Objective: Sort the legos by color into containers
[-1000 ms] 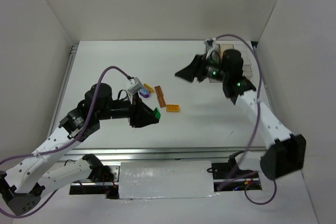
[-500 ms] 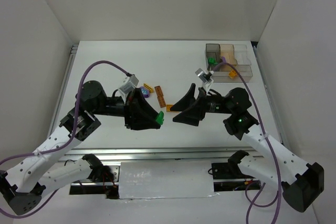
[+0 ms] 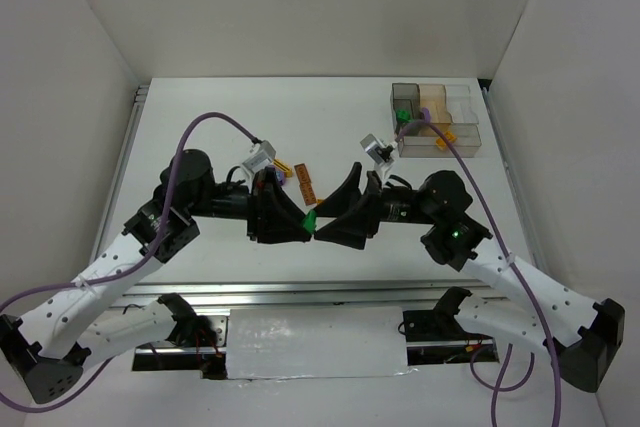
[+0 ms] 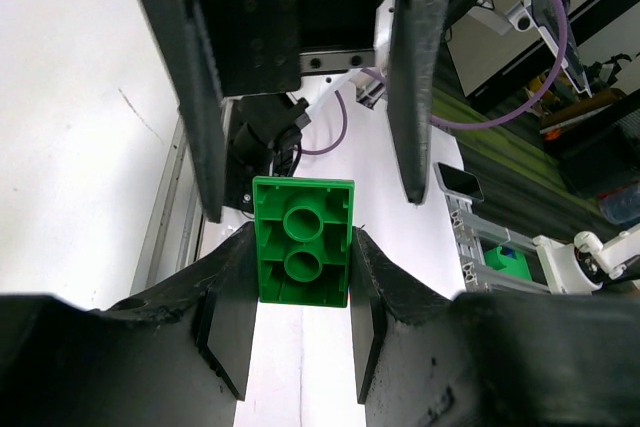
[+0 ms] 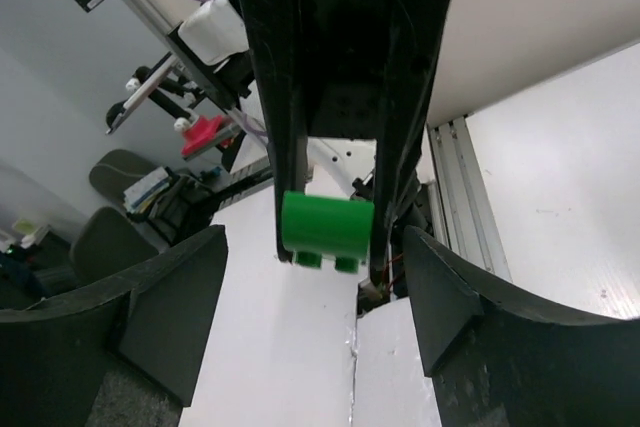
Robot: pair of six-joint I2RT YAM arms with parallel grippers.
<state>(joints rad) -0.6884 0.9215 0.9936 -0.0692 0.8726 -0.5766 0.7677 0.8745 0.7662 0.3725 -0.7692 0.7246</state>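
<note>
My left gripper [image 3: 305,221] is shut on a green lego [image 3: 310,219] and holds it above the table, pointing right. In the left wrist view the green lego [image 4: 302,253] sits clamped between both pads, hollow underside facing the camera. My right gripper [image 3: 328,221] is open and faces the left one, its fingers either side of the brick without touching; in the right wrist view the green lego [image 5: 326,228] hangs between the left gripper's fingers. An orange lego [image 3: 305,185] and a purple one [image 3: 279,175] lie behind the grippers. The divided container [image 3: 470,132] stands at the far right.
The container holds a green lego [image 3: 403,117], a purple piece [image 3: 424,115] and an orange lego [image 3: 443,140] in separate compartments. White walls enclose the table on three sides. Purple cables arc over both arms. A metal rail runs along the near edge.
My right gripper swung from the container to above the table centre and closed in on the left one. My left gripper moved right with the green lego. The two now meet tip to tip.
</note>
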